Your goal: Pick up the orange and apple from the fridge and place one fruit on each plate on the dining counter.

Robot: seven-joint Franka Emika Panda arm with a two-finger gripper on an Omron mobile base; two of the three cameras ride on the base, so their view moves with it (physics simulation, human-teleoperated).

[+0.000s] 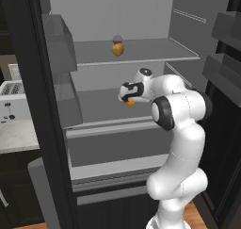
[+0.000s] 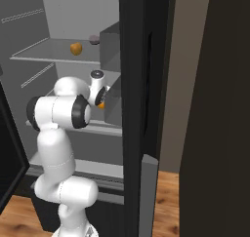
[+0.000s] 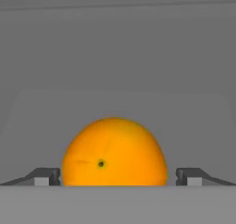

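- the fridge (image 1: 141, 16) stands open, its pale grey inside with grey shelves facing the base, and serves here as the landmark.
- the arm reaches into the fridge at the level of the middle shelf (image 1: 101, 108), with the gripper (image 3: 118, 178) held low over that shelf.
- the orange (image 3: 114, 153) sits on the middle shelf of the fridge, directly in front of the hand and between the two fingers.
- in the hand view the fingertips (image 3: 44, 177) stand apart, one on each side of the orange; a narrow gap shows on the right side, while on the left the tip is at the fruit's edge and i cannot tell if it touches.
- the fingers are spread wide and are not clamped on the fruit.
- in the left base view a sliver of the orange (image 1: 131, 103) peeks out under the hand, toward the front half of the middle shelf.
- in the right base view the orange (image 2: 101, 105) shows just beside the hand, near the bin of the fridge door.
- the apple (image 1: 118, 49) rests on the upper shelf of the fridge, one level above the hand and toward the front.
- a dull purple ball (image 1: 117, 38) lies behind the apple on the same upper shelf, with a clear gap between them.
- outside the fridge, past its left door, a white toaster (image 1: 13, 101) stands on a pale counter.
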